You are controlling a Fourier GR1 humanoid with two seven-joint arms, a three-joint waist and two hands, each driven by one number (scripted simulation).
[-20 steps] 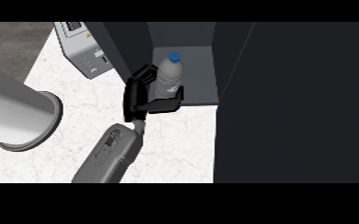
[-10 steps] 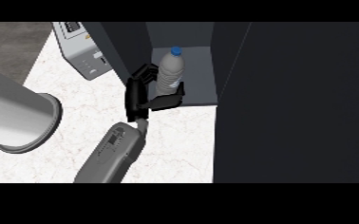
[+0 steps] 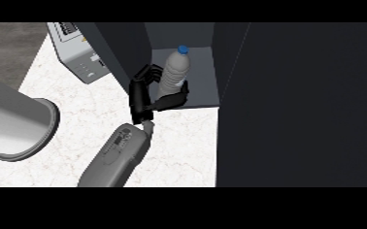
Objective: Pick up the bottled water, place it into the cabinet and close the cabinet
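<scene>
1. a grey forearm (image 3: 114,157) comes in from the lower edge over the white marbled counter (image 3: 79,102) and slants up toward the cabinet.
2. at its end the black hand (image 3: 141,97) sits at the cabinet's front edge, fingers on the left of the bottle, thumb wrapped across its lower right: the hand is curled round the bottle.
3. which arm this is cannot be told from this view; it enters left of centre.
4. at the left edge a large grey cylinder (image 3: 18,126) with a flared rim lies over the counter.
5. the bottle (image 3: 174,70) is held tilted in the hand at the open cabinet (image 3: 204,73), blue cap on top, over the grey shelf floor.
6. the dark door (image 3: 294,106) fills the right side, open.
7. furthest, upper left, a grey appliance (image 3: 79,53) stands on the counter beside the cabinet's left wall.
</scene>
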